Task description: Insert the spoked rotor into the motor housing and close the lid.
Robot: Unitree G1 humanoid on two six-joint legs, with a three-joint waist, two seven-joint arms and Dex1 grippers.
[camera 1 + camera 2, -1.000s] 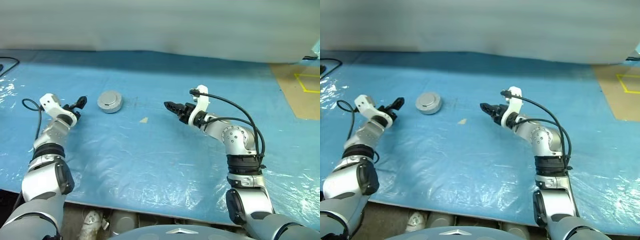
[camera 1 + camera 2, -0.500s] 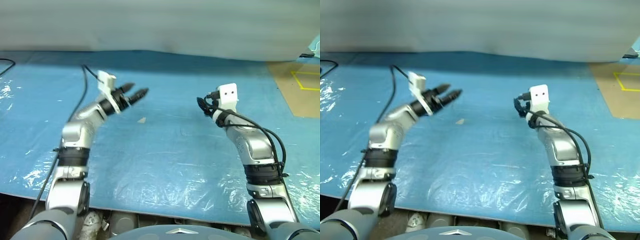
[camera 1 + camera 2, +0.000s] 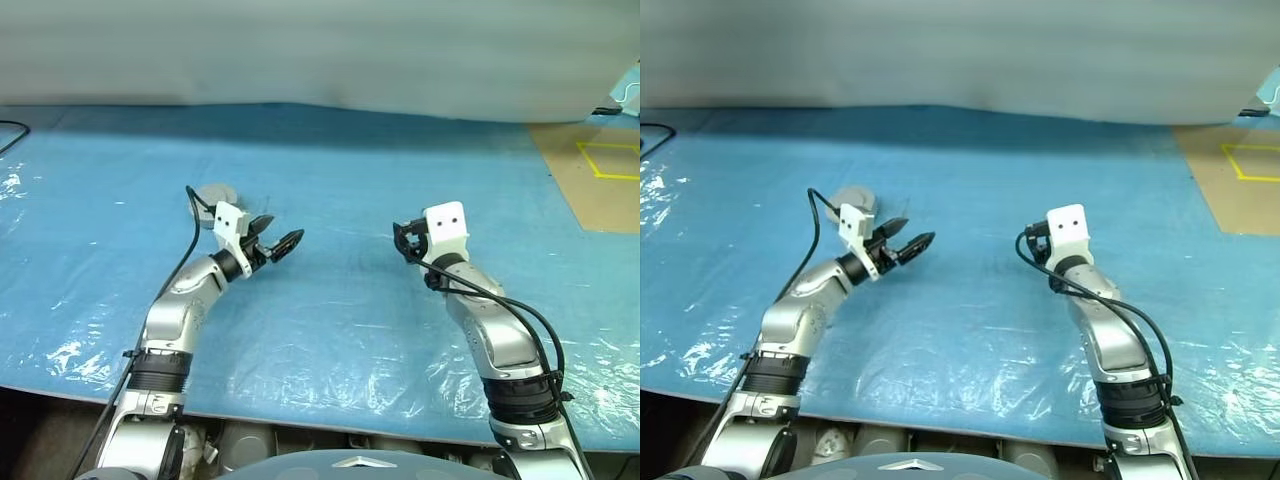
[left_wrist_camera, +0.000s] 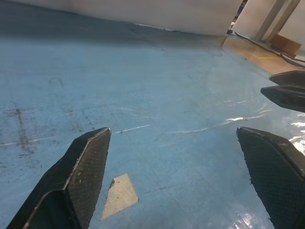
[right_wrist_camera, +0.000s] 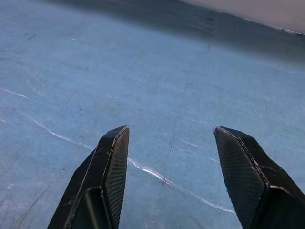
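Left gripper (image 3: pixel 277 240) gapes wide and empty above the blue sheet (image 3: pixel 330 310), pointing toward the right gripper (image 5: pixel 170 157), also parted with nothing between its fingers. Seen from the left wrist: a pale triangular scrap (image 4: pixel 119 194) on the sheet, plus the other gripper's tips. Seen from the head: the motor housing (image 3: pixel 213 195), half hidden behind the left wrist, orientation unclear.

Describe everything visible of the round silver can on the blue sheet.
The motor housing is a short, round, silver-grey metal can resting on the blue plastic sheet. Much of its top and its left side show, behind the left arm's white wrist block. Its inside, and whether the lid is on, cannot be told. Neither hand touches it.
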